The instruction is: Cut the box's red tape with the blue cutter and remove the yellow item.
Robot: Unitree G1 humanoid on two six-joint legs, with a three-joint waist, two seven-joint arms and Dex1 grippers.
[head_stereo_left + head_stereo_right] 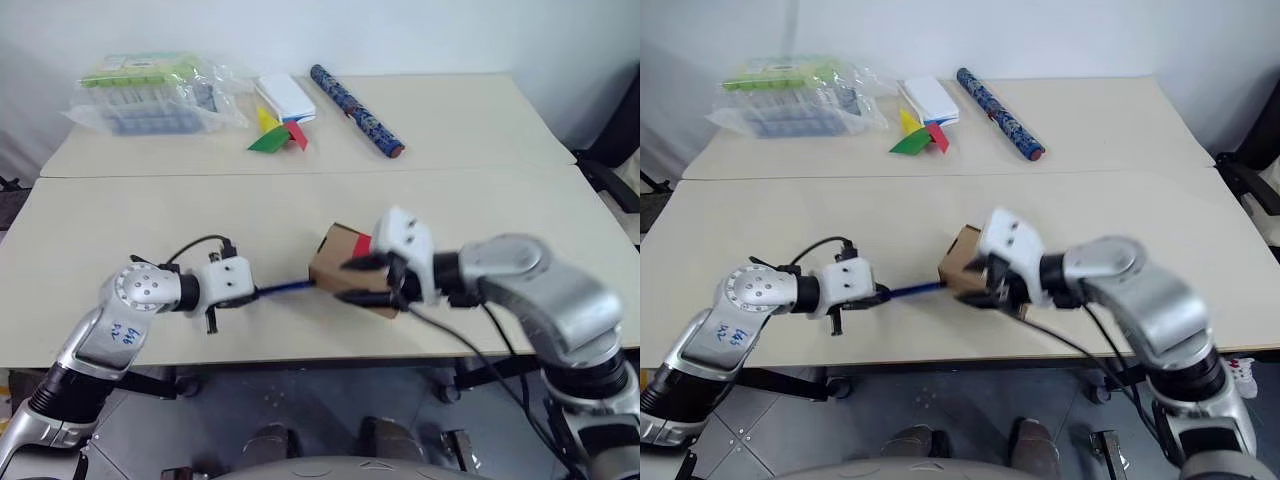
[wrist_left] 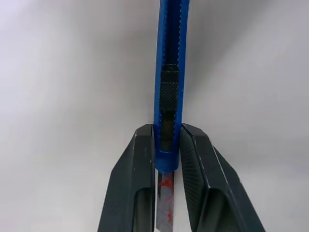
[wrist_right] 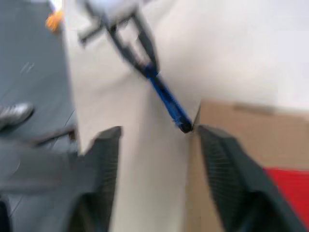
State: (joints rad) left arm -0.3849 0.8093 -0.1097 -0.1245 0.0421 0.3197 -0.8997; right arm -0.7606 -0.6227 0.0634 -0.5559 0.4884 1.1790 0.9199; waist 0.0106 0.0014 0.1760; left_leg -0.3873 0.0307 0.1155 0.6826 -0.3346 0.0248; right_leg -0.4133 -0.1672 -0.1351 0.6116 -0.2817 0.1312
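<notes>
Box sits on the tabletop, red tape on its top edge. Left end effector, left of the box, is clamped on the blue cutter, tip touching the box's near-left corner, likely being brought over for a handover. Right end effector hovers by the box, fingers half open, gripping nothing, probably ready to take the cutter. Yellow item presumably inside.

A plain office-like test room: two pale tables pushed edge to edge against a bare white wall, grey tiled floor beneath them, a dark chair just beside the tables' right end.
</notes>
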